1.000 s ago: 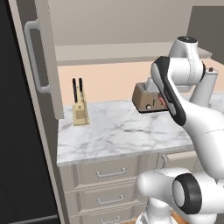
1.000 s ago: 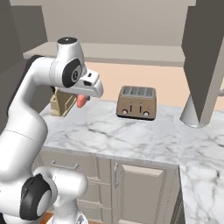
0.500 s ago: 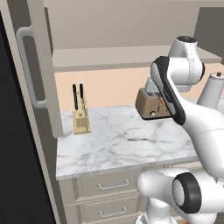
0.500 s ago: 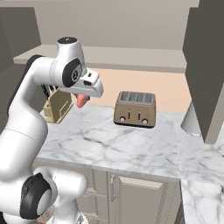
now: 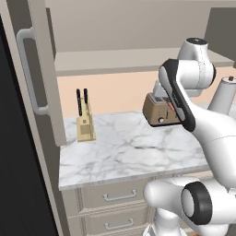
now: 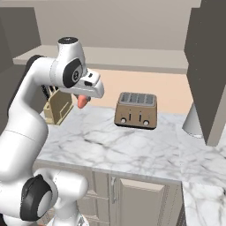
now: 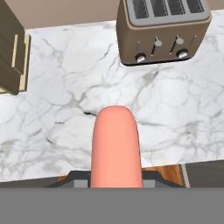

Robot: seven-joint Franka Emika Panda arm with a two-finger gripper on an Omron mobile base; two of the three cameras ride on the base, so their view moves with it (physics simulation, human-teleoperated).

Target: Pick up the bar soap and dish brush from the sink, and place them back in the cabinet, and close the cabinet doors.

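The end effector [image 6: 82,102] is closed on the bar soap [image 7: 115,146], which juts out from between its fingers as a salmon block carried in the air above the front part of the marble surface [image 5: 129,154]. Compared with a little earlier, the whole scene has come slightly nearer in both base views: the knife block [image 5: 84,124] and the toaster [image 6: 136,110] sit lower in the frame than they did, and so does the cabinet shelf [image 5: 138,60]. That reads as the base having driven toward the units, not as things moving; the grip has not changed. For the task, this looks like the carry stage, with the soap out of the sink and being lined up beneath the cabinet; the brush and the doors are still to do.

Further back, the toaster stands toward the surface's rear edge and the knife block near its left rear corner. Above them the cabinet is open, one door [image 5: 44,73] swung out at the left. A peach wall closes the room behind.
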